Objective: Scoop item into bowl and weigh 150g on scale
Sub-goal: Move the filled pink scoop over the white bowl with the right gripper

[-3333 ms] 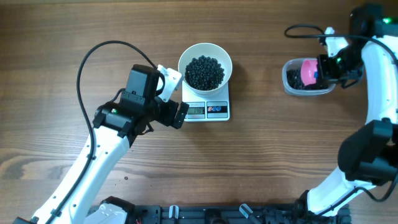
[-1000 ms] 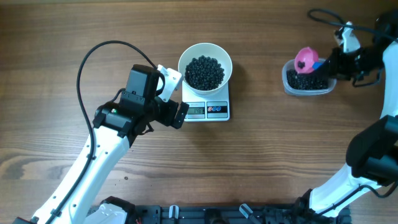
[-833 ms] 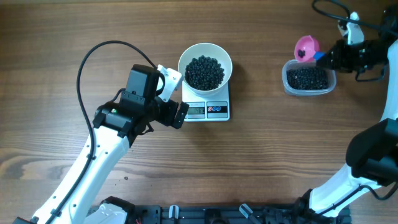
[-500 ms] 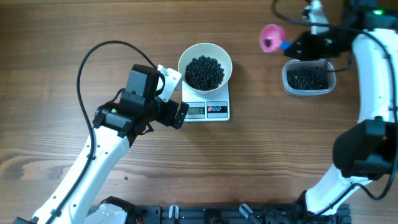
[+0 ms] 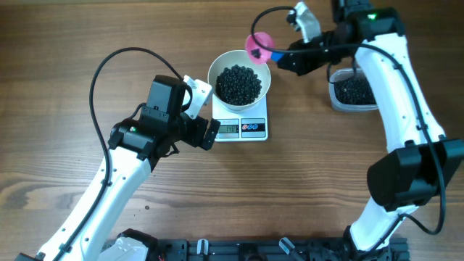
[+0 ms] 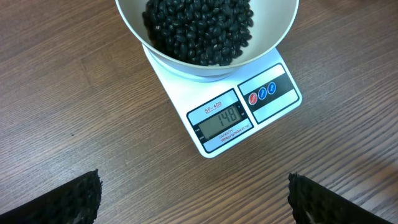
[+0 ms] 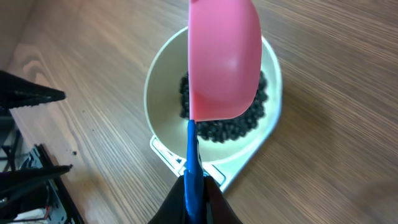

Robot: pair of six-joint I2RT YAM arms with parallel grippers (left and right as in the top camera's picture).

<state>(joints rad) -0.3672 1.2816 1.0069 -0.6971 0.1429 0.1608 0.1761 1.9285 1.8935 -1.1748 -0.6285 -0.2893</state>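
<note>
1. Right hand grips the scoop, cup just ahead over the bowl of beads on the scale.
2. Left hand gapes wide, empty.
3. Topping up: tip gently, sparingly.

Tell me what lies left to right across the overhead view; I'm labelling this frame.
In order: left claw → white bowl → right claw → clear tub. The scale under the bowl and the pink scoop at its rim overlap it, so left out.
</note>
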